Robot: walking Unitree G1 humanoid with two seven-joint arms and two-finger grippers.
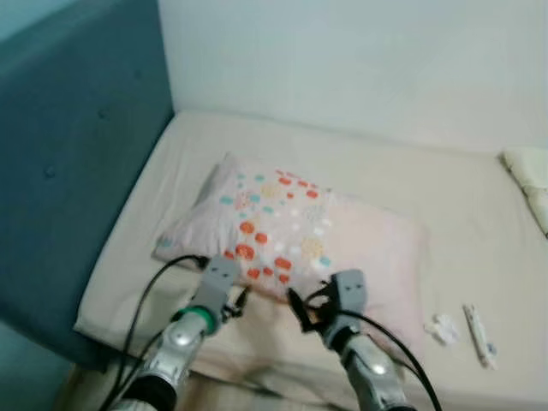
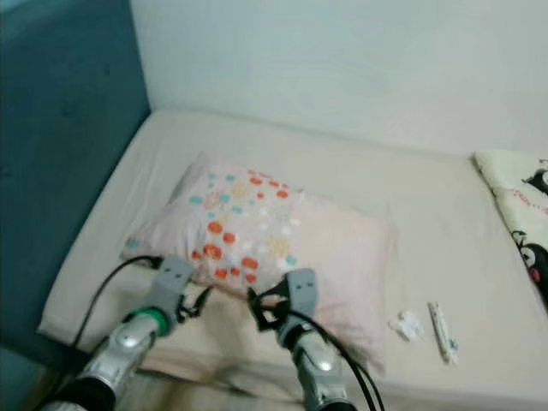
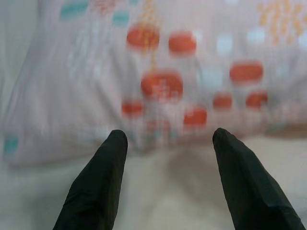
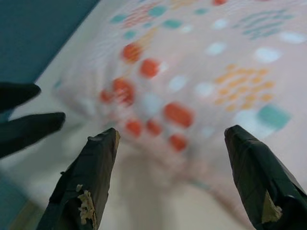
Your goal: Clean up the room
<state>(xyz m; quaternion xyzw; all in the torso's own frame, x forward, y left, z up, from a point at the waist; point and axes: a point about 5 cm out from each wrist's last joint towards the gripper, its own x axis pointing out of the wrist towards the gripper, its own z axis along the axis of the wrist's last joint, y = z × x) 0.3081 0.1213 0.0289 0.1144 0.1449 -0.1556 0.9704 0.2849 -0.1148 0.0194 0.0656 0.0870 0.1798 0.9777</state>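
Left eye view looks down on a bed (image 1: 342, 163) with a beige sheet, pushed into the corner between a teal padded headboard (image 1: 68, 154) and a pale wall (image 1: 360, 60). A pink pillow (image 1: 300, 231) printed with orange, teal and white spots lies on the sheet near the headboard, its long side running across the bed.

Both silver arms reach in from the bottom edge toward the pillow's near edge. The left hand (image 1: 241, 300) sits just beside the pillow's near left corner, its two black fingers (image 3: 103, 177) spread wide with nothing between them; the left wrist view shows the pillow's edge right ahead of the fingertips, close but not clearly touching. The right hand (image 1: 295, 306) is at the middle of the near edge, its fingers (image 4: 93, 172) also wide apart and empty, with the spotted fabric just ahead of them. The right wrist view also catches the left hand's fingertips off to one side.

To the right of the pillow, well apart from both hands, a small white crumpled scrap (image 1: 443, 328) and a thin white stick-like item (image 1: 479, 336) lie on the sheet. At the far right edge is a pale cloth (image 2: 518, 214) with black cartoon figures.
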